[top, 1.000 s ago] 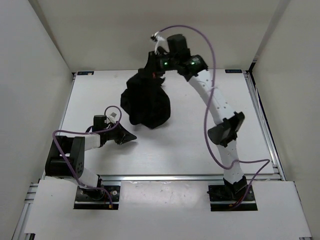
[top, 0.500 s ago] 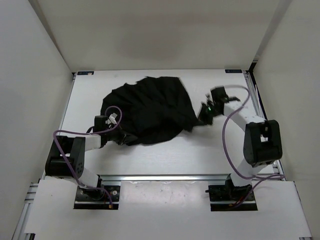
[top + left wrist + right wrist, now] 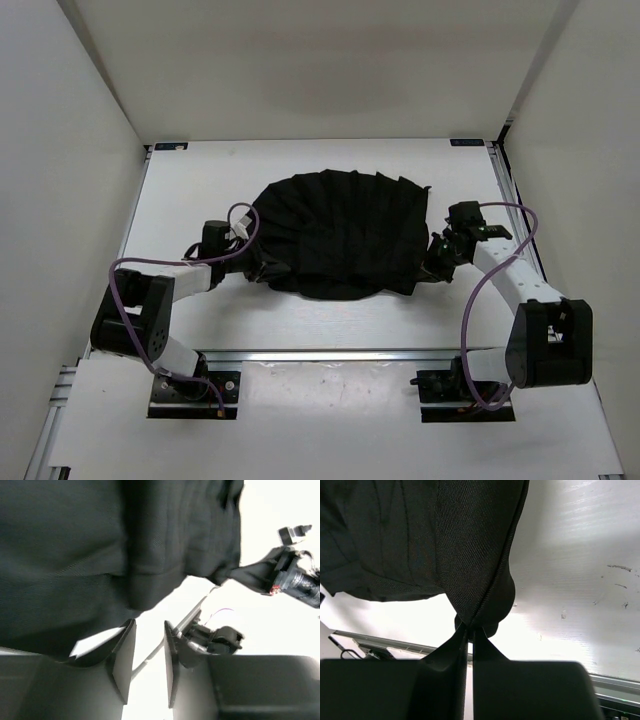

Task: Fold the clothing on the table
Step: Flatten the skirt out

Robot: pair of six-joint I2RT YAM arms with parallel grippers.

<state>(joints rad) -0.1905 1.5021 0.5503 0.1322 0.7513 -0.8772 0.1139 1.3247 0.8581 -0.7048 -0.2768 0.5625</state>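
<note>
Your clothing (image 3: 345,232) lies spread out in a fan shape near the middle of the table (image 3: 200,180), its pleats running from the far edge toward the near one. The wide curved hem sits at the 12 o'clock side of the garment and the straighter edge at 6 o'clock.

Your left claw (image 3: 262,270) sits at the garment's 8 o'clock corner, low over the table. In the left wrist view its fingers (image 3: 125,662) stand apart with a clear gap of white table between them, and the black cloth (image 3: 120,545) hangs just beyond the tips, not pinched. So you have that claw parted and holding nothing.

Your right claw (image 3: 436,258) is at the garment's 4 o'clock corner. In the right wrist view the two fingers (image 3: 452,652) are pressed almost together, and a bunched fold of the cloth (image 3: 480,555) runs down into the narrow slit between them. You are clamping the clothing's right edge there, with the fabric pulled up into a small peak above the fingertips.

From above, both arms bend outward, the left arm's purple cable (image 3: 130,275) looping by its elbow and the right arm's cable (image 3: 470,310) curving along its forearm.
</note>
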